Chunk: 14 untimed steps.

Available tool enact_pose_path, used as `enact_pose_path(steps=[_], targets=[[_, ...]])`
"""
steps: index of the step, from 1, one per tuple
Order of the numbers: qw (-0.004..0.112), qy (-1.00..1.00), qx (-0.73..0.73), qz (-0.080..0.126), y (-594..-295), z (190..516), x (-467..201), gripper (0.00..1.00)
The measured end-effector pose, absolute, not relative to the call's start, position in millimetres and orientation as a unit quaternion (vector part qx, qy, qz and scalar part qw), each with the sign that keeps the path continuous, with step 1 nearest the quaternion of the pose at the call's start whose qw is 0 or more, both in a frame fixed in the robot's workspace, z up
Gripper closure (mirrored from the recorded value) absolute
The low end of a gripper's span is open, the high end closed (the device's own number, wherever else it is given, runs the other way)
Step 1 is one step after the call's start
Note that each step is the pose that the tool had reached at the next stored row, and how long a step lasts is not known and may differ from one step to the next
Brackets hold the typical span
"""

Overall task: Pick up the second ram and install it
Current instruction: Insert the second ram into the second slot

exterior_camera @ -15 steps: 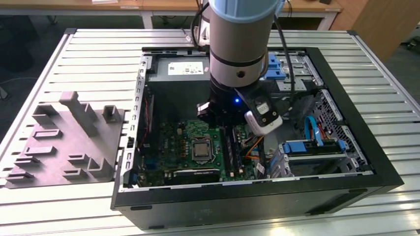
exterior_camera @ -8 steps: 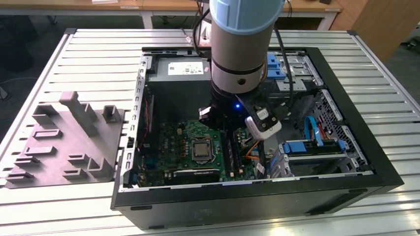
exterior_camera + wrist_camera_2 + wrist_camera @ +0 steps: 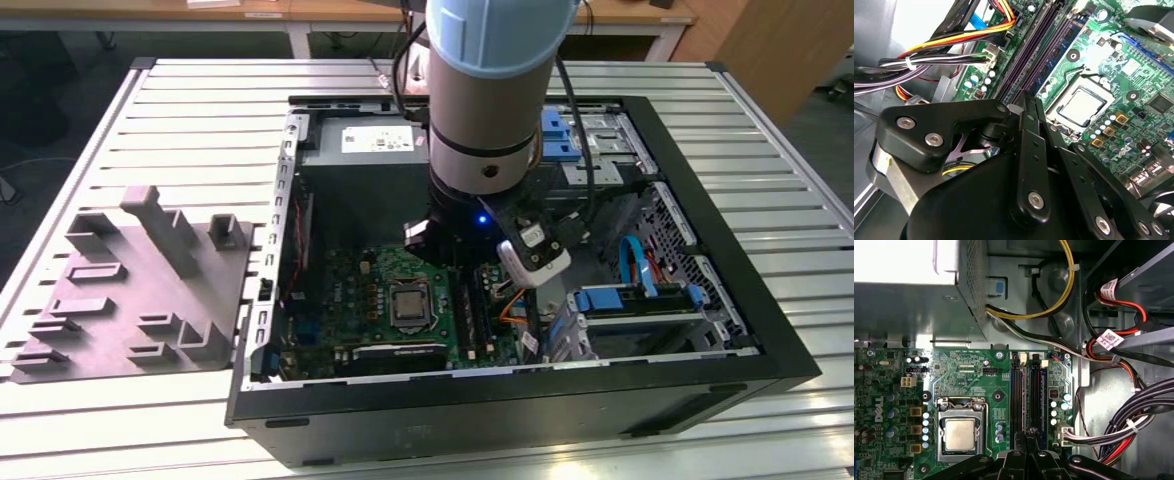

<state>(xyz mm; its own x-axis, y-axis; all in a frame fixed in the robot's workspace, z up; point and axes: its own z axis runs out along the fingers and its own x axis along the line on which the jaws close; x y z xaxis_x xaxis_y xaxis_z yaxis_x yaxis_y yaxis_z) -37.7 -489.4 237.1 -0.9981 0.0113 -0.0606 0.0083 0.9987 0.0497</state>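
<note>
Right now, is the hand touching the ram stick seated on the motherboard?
Cannot tell. In the second wrist view the hand covers one end of the ram stick, hiding any contact or gap.

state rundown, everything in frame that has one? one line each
PC case: open, inside exposed.
gripper: shut, tips down at the ram slots.
second ram: standing in a slot in line with the gripper tips; latching can't be told.
CPU socket: chip in, top bare.
white power plug: plugged into the motherboard.
</note>
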Motion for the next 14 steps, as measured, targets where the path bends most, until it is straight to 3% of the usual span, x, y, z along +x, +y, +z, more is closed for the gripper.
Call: enact_pose_path(steps=[14], targets=[[0.031,0.999,0.005,0.025,-490.0,230.9,-37.6,0.88]])
